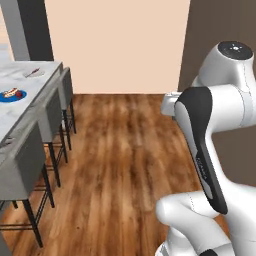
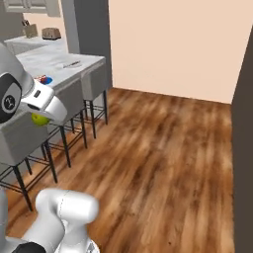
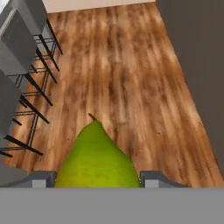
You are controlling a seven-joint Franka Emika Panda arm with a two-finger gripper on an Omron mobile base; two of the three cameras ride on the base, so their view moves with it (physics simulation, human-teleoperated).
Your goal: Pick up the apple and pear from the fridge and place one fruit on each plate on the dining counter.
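Observation:
My gripper [image 3: 98, 178] is shut on the yellow-green pear [image 3: 97, 162], whose stem end points away from the hand over the wood floor. From the right base view the pear [image 2: 39, 119] hangs under the gripper [image 2: 41, 116], beside the stools. The dining counter [image 1: 35, 86] runs along the left. On it lies the bright blue plate [image 1: 21, 97] with the red apple [image 1: 10, 92] on it. The pale plate [image 1: 38, 75] lies farther back on the same top. In the right base view the apple [image 2: 45, 79] sits behind my hand. The fridge is out of view.
Grey bar stools [image 1: 25, 165] line the counter's edge, their thin black legs reaching onto the floor [image 1: 120, 160]. A tall dark panel [image 1: 215, 35] stands on the right. A toaster [image 2: 51, 33] sits on the back counter. The wood floor is wide between stools and panel.

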